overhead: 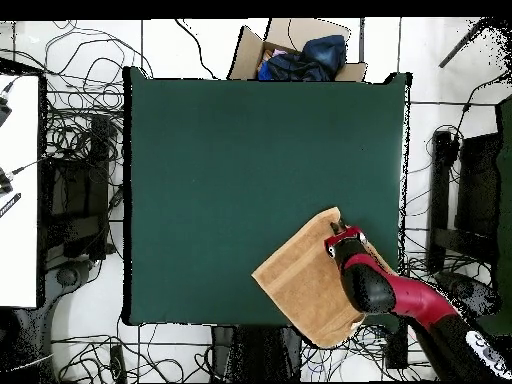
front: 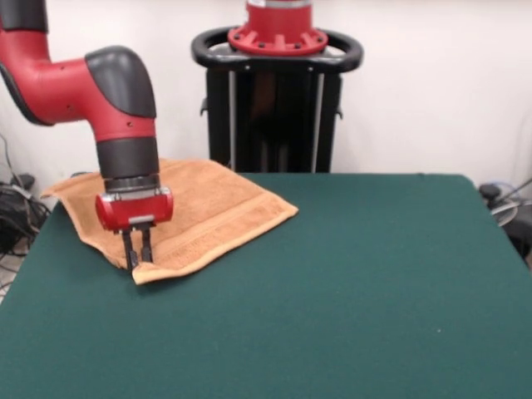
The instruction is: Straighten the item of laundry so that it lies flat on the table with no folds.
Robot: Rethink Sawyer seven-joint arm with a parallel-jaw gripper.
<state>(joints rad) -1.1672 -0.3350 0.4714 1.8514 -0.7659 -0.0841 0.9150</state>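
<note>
The orange-tan towel (front: 195, 212) lies at the table's (front: 349, 283) far left corner in the front view, spread as a skewed diamond with one side over the table's edge. My gripper (front: 137, 259) points down at a slant at the towel's nearest corner, fingers close together and pinching the cloth at its edge. In the overhead view the towel (overhead: 305, 280) sits at the table's (overhead: 250, 180) lower right and overhangs the edge beside the robot's base. There the gripper (overhead: 338, 233) is over the towel's corner that points into the table.
The robot's black pedestal (front: 274, 108) stands behind the table's far edge. A cardboard box with dark cloth (overhead: 300, 52) sits beyond the table's opposite side. Cables cover the floor around the table.
</note>
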